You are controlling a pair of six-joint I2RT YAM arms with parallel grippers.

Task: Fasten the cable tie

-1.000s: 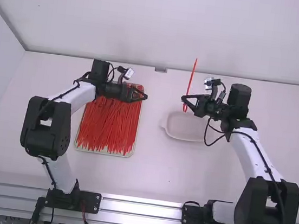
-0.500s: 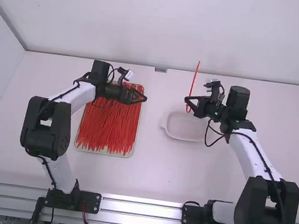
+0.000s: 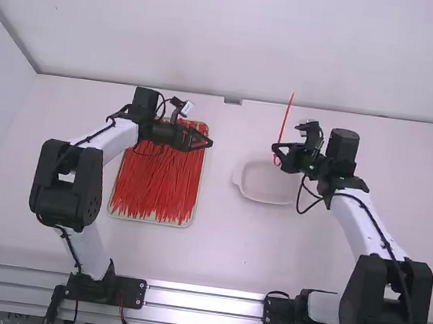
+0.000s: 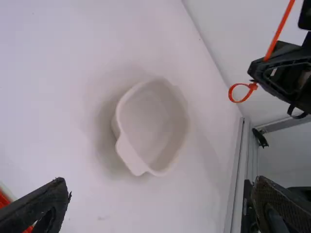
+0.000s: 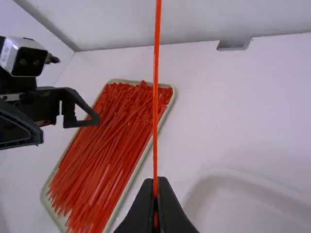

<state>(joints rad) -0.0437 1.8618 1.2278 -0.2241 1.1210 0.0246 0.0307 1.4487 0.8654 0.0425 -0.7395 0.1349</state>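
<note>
My right gripper point(image 3: 278, 155) is shut on a red cable tie point(image 3: 287, 117) and holds it over the far edge of a white bowl point(image 3: 264, 183). The tie's tail stands upright, and in the left wrist view its lower end forms a small closed loop point(image 4: 239, 92) beside the right gripper point(image 4: 274, 73). In the right wrist view the tie point(image 5: 157, 73) rises straight from the closed fingertips point(image 5: 156, 187). My left gripper point(image 3: 203, 139) is open with nothing in it. It hovers at the far right corner of a tray point(image 3: 192, 206) heaped with red cable ties point(image 3: 159, 175).
The bowl point(image 4: 150, 126) holds nothing and stands between the two grippers. The tray point(image 5: 51, 196) of ties lies left of it. A small grey bracket point(image 3: 233, 100) sits at the back wall. Bare white table lies in front of both.
My right gripper has shifted a little to the right with the tie, whose tail has moved right as well. The left arm has kept still.
</note>
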